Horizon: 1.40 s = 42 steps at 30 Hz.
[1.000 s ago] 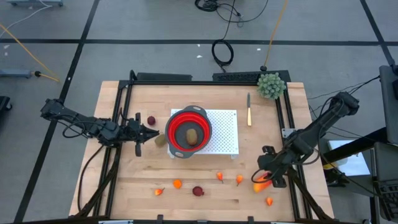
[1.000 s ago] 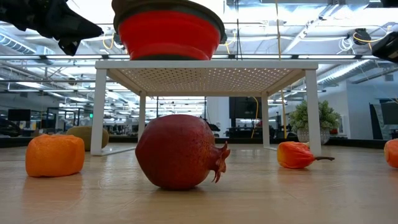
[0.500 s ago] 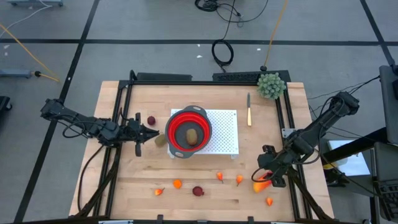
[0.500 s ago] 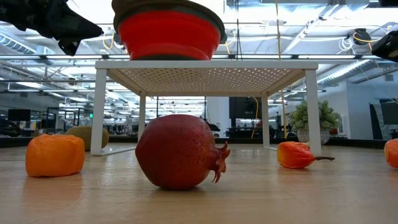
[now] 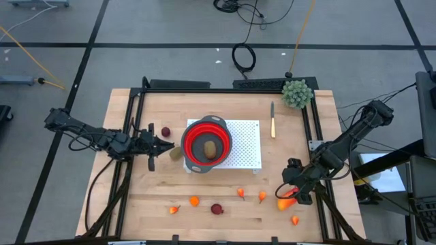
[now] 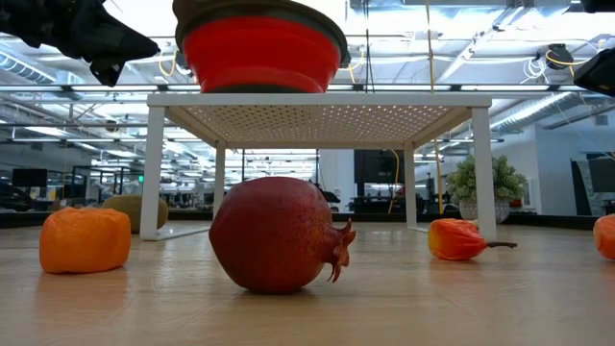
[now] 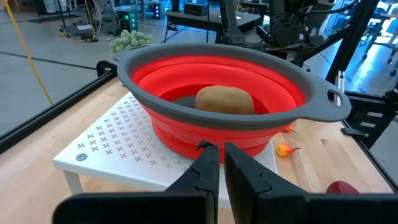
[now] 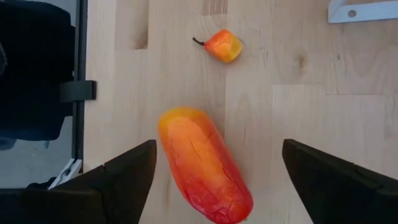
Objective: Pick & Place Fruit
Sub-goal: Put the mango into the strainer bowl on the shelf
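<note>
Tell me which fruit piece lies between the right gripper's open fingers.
The large red-orange oblong, lying between the right gripper's spread fingers near the table's right front corner. The small orange pieces lie clear of it.

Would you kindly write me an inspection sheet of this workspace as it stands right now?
Surface: light wooden table, with a white perforated stand on it.
Job's things: brown kiwi inside the red collapsible bowl on the stand; dark red pomegranate and small orange pieces on the front boards; red-orange oblong fruit lying flat.
Clutter: green bushy ball, wooden-handled knife.
Grippers: left pincer shut and empty, beside the bowl; right pincer open, straddling the oblong fruit.
Cables: coiled black cable on the floor.
Surroundings: grey floor; no people seen.
</note>
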{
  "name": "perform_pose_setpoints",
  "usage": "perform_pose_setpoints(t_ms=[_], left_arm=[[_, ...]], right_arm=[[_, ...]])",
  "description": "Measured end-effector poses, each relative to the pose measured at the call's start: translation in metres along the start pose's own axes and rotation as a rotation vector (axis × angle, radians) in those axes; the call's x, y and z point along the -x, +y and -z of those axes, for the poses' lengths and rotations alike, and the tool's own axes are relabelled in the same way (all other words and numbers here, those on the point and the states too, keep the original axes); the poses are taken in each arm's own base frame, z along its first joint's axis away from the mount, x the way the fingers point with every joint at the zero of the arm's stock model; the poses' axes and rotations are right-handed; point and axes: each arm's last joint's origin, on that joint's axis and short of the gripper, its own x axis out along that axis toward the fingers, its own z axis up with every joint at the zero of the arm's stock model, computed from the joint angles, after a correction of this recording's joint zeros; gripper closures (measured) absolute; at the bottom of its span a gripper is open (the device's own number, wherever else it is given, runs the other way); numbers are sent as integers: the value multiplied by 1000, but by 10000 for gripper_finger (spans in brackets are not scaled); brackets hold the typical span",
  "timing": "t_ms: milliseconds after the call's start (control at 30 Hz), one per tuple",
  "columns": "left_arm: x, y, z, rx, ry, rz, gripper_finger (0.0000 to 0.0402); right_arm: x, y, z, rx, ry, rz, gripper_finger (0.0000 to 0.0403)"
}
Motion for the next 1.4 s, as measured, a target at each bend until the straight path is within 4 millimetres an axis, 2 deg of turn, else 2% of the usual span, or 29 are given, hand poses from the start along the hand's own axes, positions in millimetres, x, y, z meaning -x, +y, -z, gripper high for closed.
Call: perform_pose_setpoints(t_ms=[200,500,800,1100,1400], left_arm=[[0,0,0,0,0,0,376],[0,0,0,13,-5,1,376],[0,-1,-5,-5,-51,8,376],[0,-1,-5,-8,-53,9,376],[0,-1,-5,-8,-52,8,376]], right_arm=[[0,3,-1,5,8,-45,63],[-2,15,8,182,-16,-46,64],[-29,26,16,252,76,47,64],[-59,27,20,292,181,138,64],[-66,31,18,308,188,103,64]])
